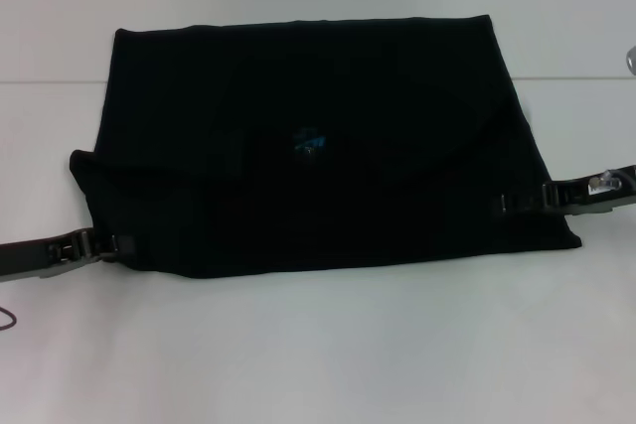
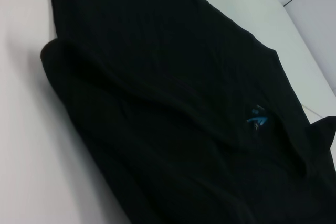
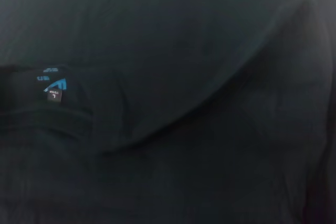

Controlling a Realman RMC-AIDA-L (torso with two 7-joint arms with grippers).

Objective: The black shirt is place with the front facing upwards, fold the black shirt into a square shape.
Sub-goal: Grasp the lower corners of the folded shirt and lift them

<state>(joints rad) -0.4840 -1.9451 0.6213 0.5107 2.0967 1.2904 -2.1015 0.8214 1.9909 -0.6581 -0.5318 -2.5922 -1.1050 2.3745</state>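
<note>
The black shirt (image 1: 298, 86) lies spread on the white table (image 1: 328, 345), folded into a broad, roughly rectangular shape. Its small blue neck label (image 1: 309, 141) shows near the middle. The left gripper (image 1: 111, 242) rests low at the shirt's near left corner, touching the cloth edge. The right gripper (image 1: 500, 204) sits over the shirt's near right edge. A raised fold of cloth bulges at the left side. In the left wrist view the shirt (image 2: 157, 103) and label (image 2: 257, 119) fill most of the picture. The right wrist view shows only shirt cloth (image 3: 210, 129) and the label (image 3: 54, 85). No chest lettering shows.
A small shiny object (image 1: 631, 59) sits at the far right edge of the table. A dark cable loop (image 1: 6, 320) lies at the left edge. Bare white tabletop runs in front of the shirt and behind it.
</note>
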